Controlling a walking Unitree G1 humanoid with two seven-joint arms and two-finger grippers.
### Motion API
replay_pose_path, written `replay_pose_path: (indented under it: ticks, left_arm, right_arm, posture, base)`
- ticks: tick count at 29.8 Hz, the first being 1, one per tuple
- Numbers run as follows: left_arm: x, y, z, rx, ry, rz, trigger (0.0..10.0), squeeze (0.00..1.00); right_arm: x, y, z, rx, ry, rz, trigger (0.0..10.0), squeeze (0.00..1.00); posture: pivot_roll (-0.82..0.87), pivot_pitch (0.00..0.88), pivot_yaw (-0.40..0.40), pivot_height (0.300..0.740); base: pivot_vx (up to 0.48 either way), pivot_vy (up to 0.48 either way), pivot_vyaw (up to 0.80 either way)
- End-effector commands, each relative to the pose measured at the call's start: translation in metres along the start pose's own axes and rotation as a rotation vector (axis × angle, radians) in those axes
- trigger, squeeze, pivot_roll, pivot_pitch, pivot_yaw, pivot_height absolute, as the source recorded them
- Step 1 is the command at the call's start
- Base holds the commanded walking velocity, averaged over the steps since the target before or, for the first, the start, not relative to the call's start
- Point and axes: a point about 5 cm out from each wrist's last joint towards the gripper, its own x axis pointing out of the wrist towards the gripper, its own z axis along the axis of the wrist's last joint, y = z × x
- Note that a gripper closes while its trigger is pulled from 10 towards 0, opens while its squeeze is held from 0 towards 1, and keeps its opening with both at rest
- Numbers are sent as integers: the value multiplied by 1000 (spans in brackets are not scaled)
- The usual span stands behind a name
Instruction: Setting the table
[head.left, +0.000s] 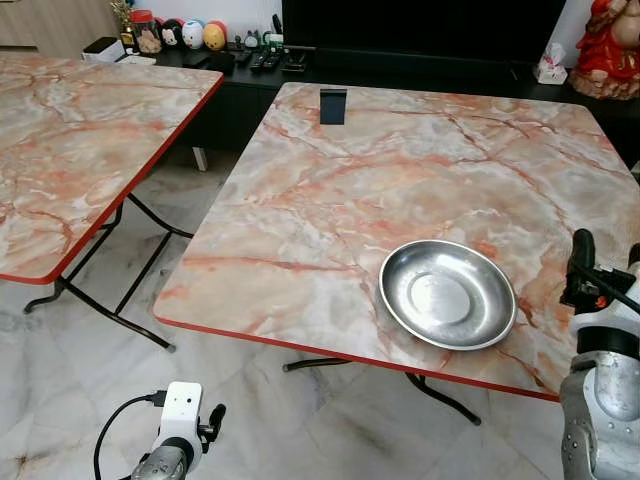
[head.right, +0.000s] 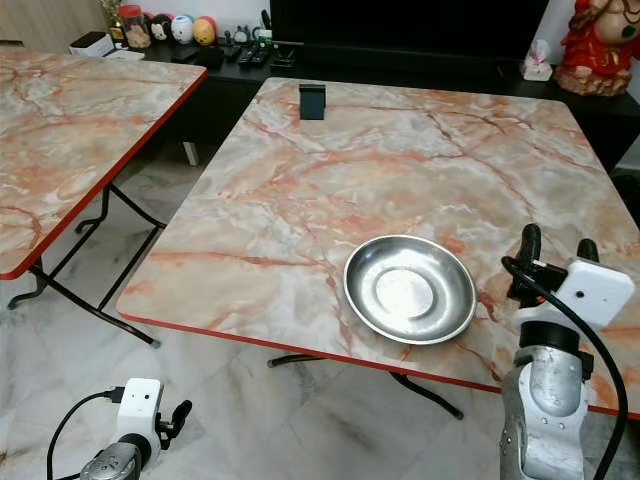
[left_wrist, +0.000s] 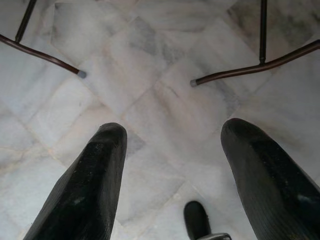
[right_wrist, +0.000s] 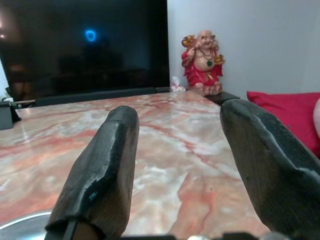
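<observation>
The steel plate (head.right: 409, 289) lies on the table (head.right: 300, 200) just left of the empty, spread right hand (head.right: 557, 246).

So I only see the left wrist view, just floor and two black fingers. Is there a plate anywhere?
Observer: Yes, a steel plate lies on the near table, close to its front edge.
Operator: Is anything in it?
Observer: No, it is empty.
Operator: Where's the other arm?
Observer: The right gripper is raised beside the plate, its jaws open, holding nothing.
Operator: Anything else up there?
Observer: A small dark stand at the far edge, and a red figurine on the cabinet beyond.
</observation>
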Motion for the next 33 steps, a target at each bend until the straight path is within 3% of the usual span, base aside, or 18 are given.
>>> replay_pose_path:
  ticks: [1, 33]
  left_arm:
    - [-2, -1, -5, -16, 23, 2, 10000, 0]
    - [-4, 2, -12, -24, 51, 3, 10000, 0]
  right_arm:
    - [0, 3, -3, 8, 12, 12, 10000, 0]
    - [-4, 22, -7, 9, 35, 102, 10000, 0]
  posture:
    - [-24, 27, -4, 740]
    - [-19, 35, -8, 740]
  base:
    - [0, 360, 0]
    - [0, 339, 0]
